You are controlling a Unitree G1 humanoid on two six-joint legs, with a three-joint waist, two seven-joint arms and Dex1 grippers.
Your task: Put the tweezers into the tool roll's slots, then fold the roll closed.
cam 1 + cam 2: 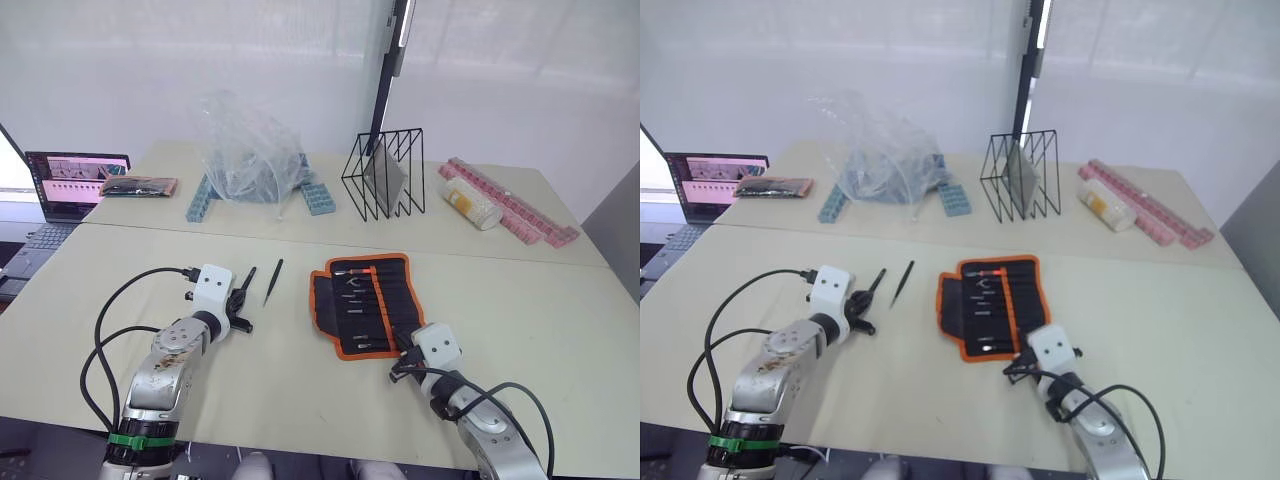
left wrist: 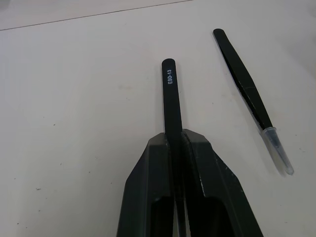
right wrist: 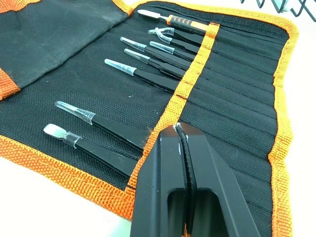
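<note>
The tool roll (image 1: 365, 300) lies open on the table, black with orange edging. Several tweezers (image 3: 148, 76) with clear tip caps sit in its slots (image 3: 232, 103). My right gripper (image 3: 178, 131) is shut and is down on the orange strip at the roll's near edge (image 1: 400, 365); a thin bit of the roll's black cloth shows between its fingers. To the roll's left, my left gripper (image 2: 175, 140) is shut on one black tweezers (image 2: 170, 94), low over the table (image 1: 240, 295). Another loose tweezers (image 1: 273, 281) lies on the table just to its right (image 2: 244, 84).
At the back stand a laptop (image 1: 70, 185), a flat dark pouch (image 1: 140, 187), a crumpled plastic bag (image 1: 245, 150) over blue racks (image 1: 200, 200), a black wire rack (image 1: 385, 175), a bottle (image 1: 470, 203) and pink trays (image 1: 510, 200).
</note>
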